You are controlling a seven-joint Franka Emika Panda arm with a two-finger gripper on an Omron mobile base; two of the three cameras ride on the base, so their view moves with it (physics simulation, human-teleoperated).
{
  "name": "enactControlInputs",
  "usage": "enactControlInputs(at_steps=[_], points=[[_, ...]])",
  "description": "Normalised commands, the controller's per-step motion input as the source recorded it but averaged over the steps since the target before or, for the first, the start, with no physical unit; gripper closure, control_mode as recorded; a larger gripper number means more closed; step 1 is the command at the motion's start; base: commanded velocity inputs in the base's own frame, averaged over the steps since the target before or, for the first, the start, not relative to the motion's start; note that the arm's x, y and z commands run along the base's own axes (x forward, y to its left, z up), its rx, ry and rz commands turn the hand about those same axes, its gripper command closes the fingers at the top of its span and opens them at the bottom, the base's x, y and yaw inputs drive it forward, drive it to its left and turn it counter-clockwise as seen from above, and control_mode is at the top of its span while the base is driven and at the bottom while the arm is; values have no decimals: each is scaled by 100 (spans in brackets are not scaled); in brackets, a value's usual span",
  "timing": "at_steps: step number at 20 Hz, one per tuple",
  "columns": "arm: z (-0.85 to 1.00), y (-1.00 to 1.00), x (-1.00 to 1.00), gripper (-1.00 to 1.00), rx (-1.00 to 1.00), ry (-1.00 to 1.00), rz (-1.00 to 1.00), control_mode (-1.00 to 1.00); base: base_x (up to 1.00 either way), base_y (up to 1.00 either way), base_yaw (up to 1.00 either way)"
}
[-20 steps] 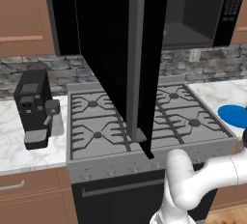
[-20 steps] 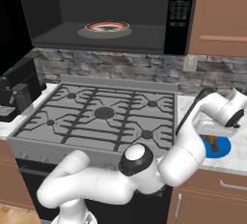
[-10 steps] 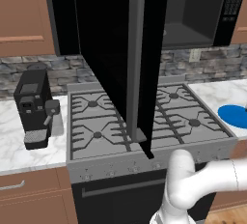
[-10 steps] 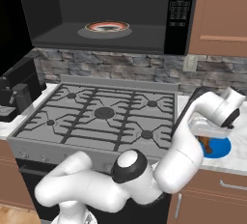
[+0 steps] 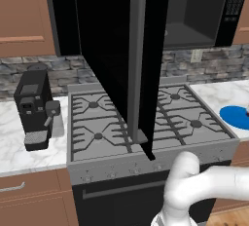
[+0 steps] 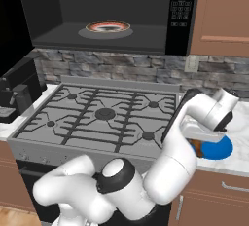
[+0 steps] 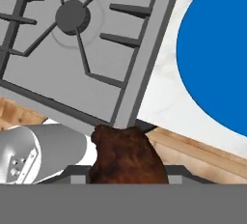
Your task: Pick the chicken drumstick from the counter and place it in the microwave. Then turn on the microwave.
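Observation:
The brown chicken drumstick (image 7: 126,155) fills the bottom middle of the hand view, and my gripper (image 6: 198,141) is shut on it. In the right base view the chicken drumstick (image 6: 197,147) hangs just above the left edge of a blue plate (image 6: 217,149) on the white marble counter (image 6: 239,131), right of the stove. The microwave (image 6: 112,10) above the stove stands open, its grey interior holding a round plate (image 6: 108,27). Its button panel (image 6: 179,3) is at the right edge. The open door (image 5: 112,54) with its grey bar handle (image 5: 136,59) juts out over the stove.
A grey gas stove (image 6: 102,118) lies under the microwave. A black coffee machine (image 5: 34,105) stands on the left counter. The open microwave door reaches forward over the stove's middle. Wooden cabinets (image 6: 221,15) flank the microwave. The blue plate (image 7: 217,59) lies beside the stove's edge.
My gripper has shifted a little to the left with the drumstick, from over the blue plate towards its stove-side edge. The arm's elbow has swung with it.

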Motion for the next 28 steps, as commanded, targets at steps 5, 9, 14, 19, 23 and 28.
enactControlInputs(at_steps=[5, 9, 14, 19, 23, 28], points=[[31, 41, -19, 100, 0, -2, -9, -100, 0, 0, 0], [29, 42, -18, 100, 0, 0, -11, -100, 0, 0, 0], [26, 39, -15, 100, 0, 0, -9, -100, 0, 0, 0], [24, 43, -8, 100, 0, -3, -7, -100, 0, 0, 0], [21, 45, 0, 100, 0, -14, -3, -100, 0, 0, 0], [22, 48, 0, 100, 0, -17, 0, -100, 0, 0, 0]])
